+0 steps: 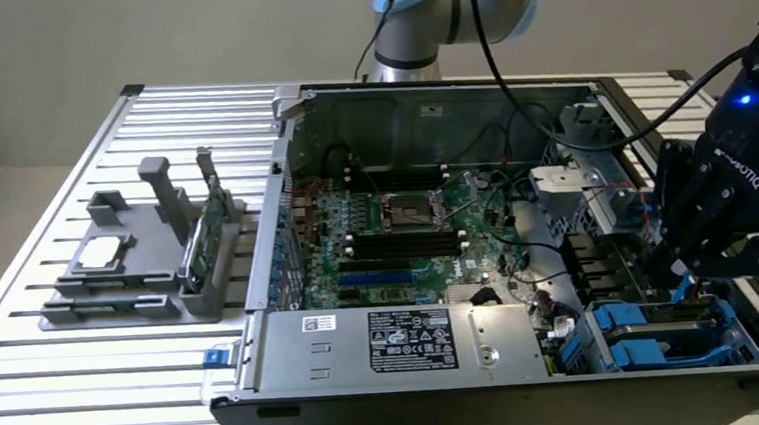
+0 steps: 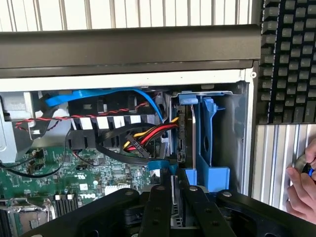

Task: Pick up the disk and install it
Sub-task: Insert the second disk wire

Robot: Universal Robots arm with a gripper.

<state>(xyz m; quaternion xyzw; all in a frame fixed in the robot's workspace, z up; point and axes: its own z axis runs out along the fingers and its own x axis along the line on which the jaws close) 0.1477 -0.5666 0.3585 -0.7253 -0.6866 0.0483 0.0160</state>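
Set on a slatted metal table (image 1: 84, 393), an opened computer case (image 1: 385, 97) is entered at the exterior view's right by the gripper (image 2: 177, 197), whose fingers are closed on the disk (image 2: 176, 210), held edge-on just beside the blue drive bay (image 2: 210, 143).

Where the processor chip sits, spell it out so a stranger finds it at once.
Beside the open computer case, on the exterior view's left, a grey holder stands on the slatted table. The processor chip lies flat on its low platform. It is square and silver, unlike the thin green circuit card standing on edge next to it.
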